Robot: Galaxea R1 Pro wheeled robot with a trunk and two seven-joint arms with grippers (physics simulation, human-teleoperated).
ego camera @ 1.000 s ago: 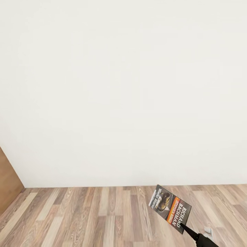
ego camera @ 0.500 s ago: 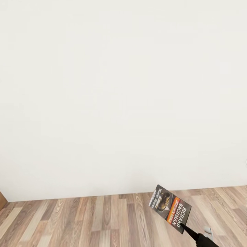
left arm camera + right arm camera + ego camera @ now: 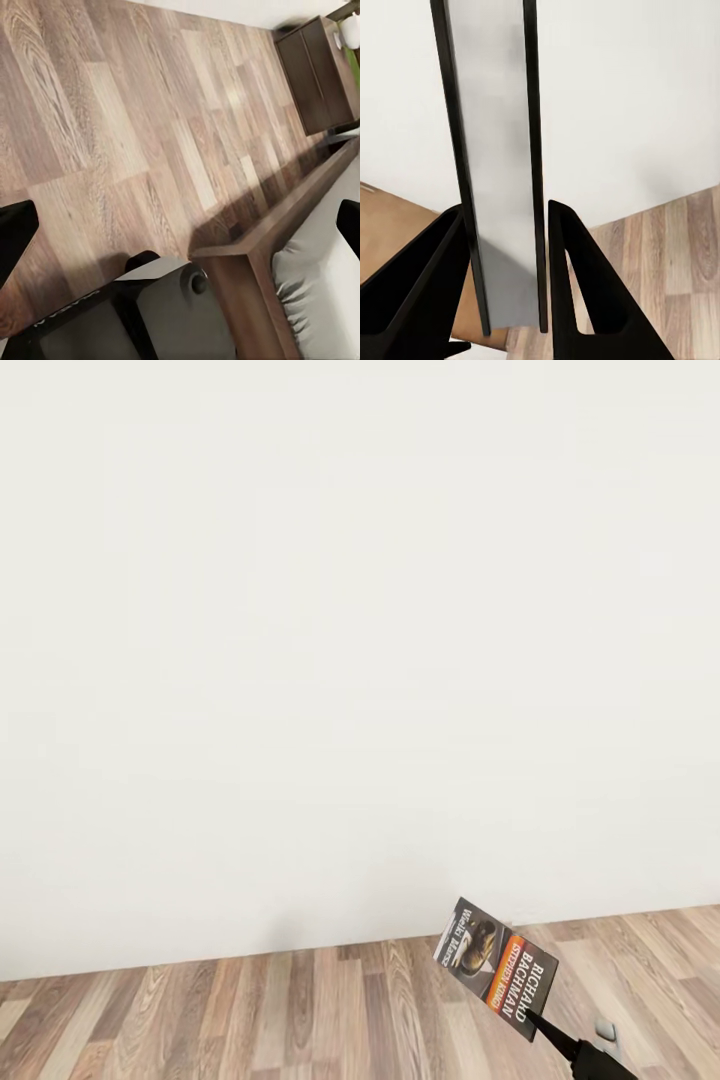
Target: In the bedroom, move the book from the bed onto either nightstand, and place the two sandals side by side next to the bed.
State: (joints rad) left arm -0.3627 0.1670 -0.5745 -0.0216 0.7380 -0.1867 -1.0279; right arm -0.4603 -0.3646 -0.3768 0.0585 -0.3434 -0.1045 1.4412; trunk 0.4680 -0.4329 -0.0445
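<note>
Carrying book (image 3: 496,968), low right of frame, pinched edge-on between right gripper (image 3: 506,281) fingers; left gripper fingers spread; next: locate nightstand (image 3: 315,71).

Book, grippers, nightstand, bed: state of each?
book: held off the floor, tilted, cover toward the head camera
right gripper: shut on book's edge
left gripper: open, empty
nightstand: doors shut
bed: mattress part in view bare
</note>
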